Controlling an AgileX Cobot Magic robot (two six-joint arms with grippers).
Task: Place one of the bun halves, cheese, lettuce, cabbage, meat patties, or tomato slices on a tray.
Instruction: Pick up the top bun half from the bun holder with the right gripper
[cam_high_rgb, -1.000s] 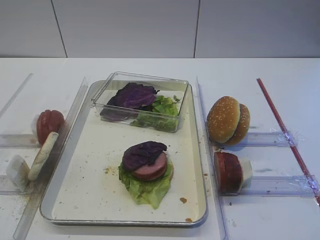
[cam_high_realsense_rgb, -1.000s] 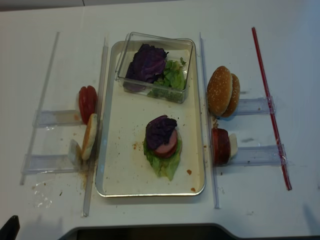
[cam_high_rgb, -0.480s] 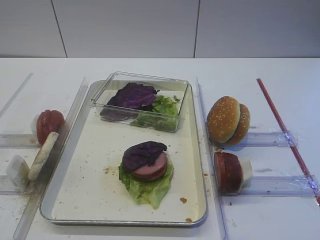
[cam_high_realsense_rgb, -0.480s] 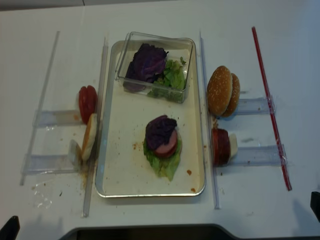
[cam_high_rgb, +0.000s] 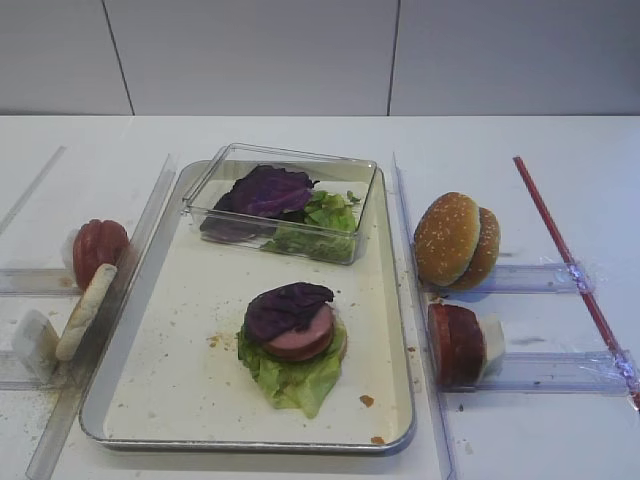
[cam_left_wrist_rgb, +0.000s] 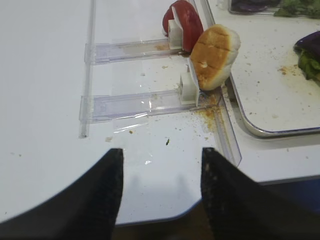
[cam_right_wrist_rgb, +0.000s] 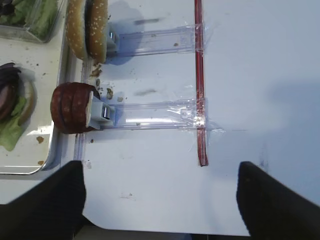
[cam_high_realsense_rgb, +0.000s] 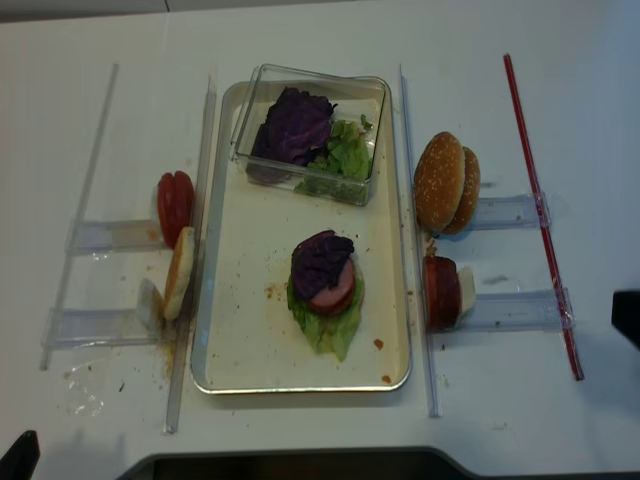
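Observation:
The silver tray (cam_high_rgb: 150, 300) holds a stack of lettuce (cam_high_rgb: 295, 378), a pink meat patty (cam_high_rgb: 302, 341) and cabbage (cam_high_rgb: 288, 305) on top. Two sesame bun halves (cam_high_rgb: 447, 238) stand on edge right of the tray, with dark meat patties (cam_high_rgb: 457, 343) in front of them. Tomato slices (cam_high_rgb: 98, 248) stand at the left. My right gripper (cam_right_wrist_rgb: 160, 200) hovers open and empty over bare table, right of the patties (cam_right_wrist_rgb: 70, 107). My left gripper (cam_left_wrist_rgb: 160, 185) is open and empty near the table's front left edge, short of the tomato slices (cam_left_wrist_rgb: 187, 17).
A clear plastic box (cam_high_rgb: 285, 160) at the tray's far end holds more cabbage and lettuce. A bun half with a pale patch (cam_left_wrist_rgb: 212, 57) leans in the left rack. Clear acrylic rails flank the tray. A red strip (cam_right_wrist_rgb: 199, 75) runs along the right side.
My right gripper has come into the overhead view at the right edge and moved farther up the table. The food and the left gripper have not moved.

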